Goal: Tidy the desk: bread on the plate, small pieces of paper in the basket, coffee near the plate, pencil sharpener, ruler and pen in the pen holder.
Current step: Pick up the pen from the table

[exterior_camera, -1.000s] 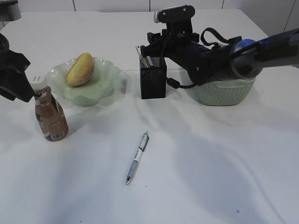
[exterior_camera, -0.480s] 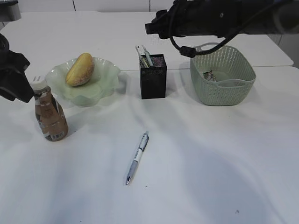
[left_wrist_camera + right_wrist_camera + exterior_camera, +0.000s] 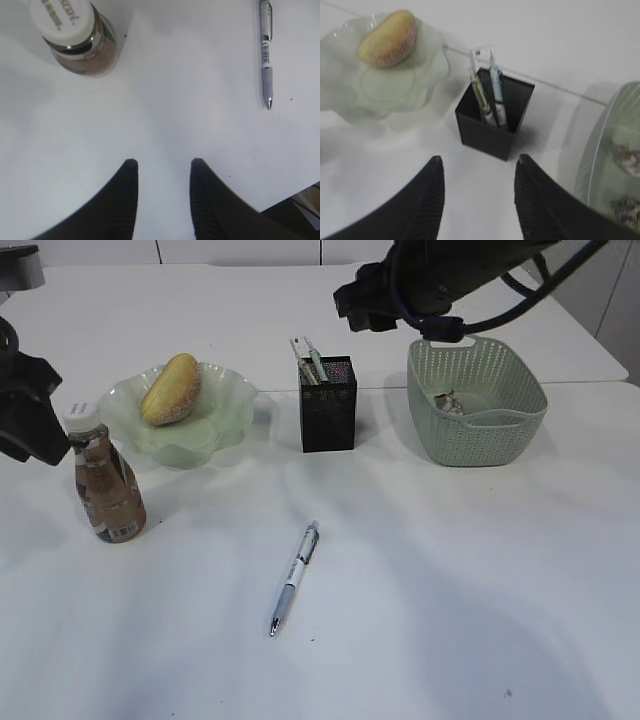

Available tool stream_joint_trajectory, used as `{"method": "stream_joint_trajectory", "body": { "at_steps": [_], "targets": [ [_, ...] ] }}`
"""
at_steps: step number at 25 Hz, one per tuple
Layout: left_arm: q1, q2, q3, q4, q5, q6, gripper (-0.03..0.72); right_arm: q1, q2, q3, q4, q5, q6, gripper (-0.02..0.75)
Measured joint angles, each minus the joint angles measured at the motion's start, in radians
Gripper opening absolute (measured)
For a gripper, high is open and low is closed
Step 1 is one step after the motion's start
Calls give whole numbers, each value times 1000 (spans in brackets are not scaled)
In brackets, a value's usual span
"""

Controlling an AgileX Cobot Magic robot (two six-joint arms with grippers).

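Nearest you, a white and lilac click pen lies alone on the plain white desk. On the left, the brown coffee bottle with white cap stands just beside the wavy pale green glass plate holding the golden oval bread. Your left gripper hangs released, empty. Farther back, the black mesh pen holder holds what looks like the clear ruler; right of it, the perforated pale green basket contains paper scraps. Your right gripper hovers parted, empty.
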Motion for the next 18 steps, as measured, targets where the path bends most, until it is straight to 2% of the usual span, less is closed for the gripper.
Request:
{"method": "stream_joint_trajectory", "body": {
  "at_steps": [13,18],
  "targets": [
    [0,0,0,-11,34,0,244,0,-48,0,-10,531,78,373],
    [0,0,0,-21,43,0,244,0,-48,0,-67,656,130,372]
  ]
}}
